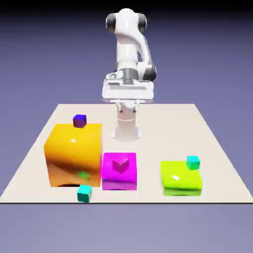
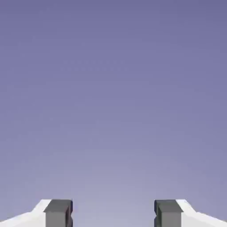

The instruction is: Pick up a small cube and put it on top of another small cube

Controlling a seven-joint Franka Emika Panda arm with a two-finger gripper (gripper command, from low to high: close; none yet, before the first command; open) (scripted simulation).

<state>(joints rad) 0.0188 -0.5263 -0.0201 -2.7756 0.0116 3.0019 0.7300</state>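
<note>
Three big blocks are spread along the near part of the table (image 1: 207, 128): an orange block (image 1: 74, 154) at about eight o'clock from the table's centre, a glossy magenta block (image 1: 118, 173) at six o'clock, and a lime-green slab (image 1: 181, 179) at four o'clock. The arm (image 1: 129, 49) is seen at twelve o'clock, folded high, and the gripper (image 2: 113, 215) is shown in the hand view with its tips spread wide, nothing between them and only backdrop ahead. Nothing is held, so the task is judged to be at its start, with the approach not yet begun. One teal cube (image 1: 84, 193) is found on the table at seven o'clock, in front of the orange block; its twin (image 1: 192, 162) is perched on the lime slab. The pink cube (image 1: 120, 164) is seated on the magenta block, and a dark blue-purple cube (image 1: 79, 120) on the orange one. All are well apart from the gripper; a descent over a teal cube is called for next.
</note>
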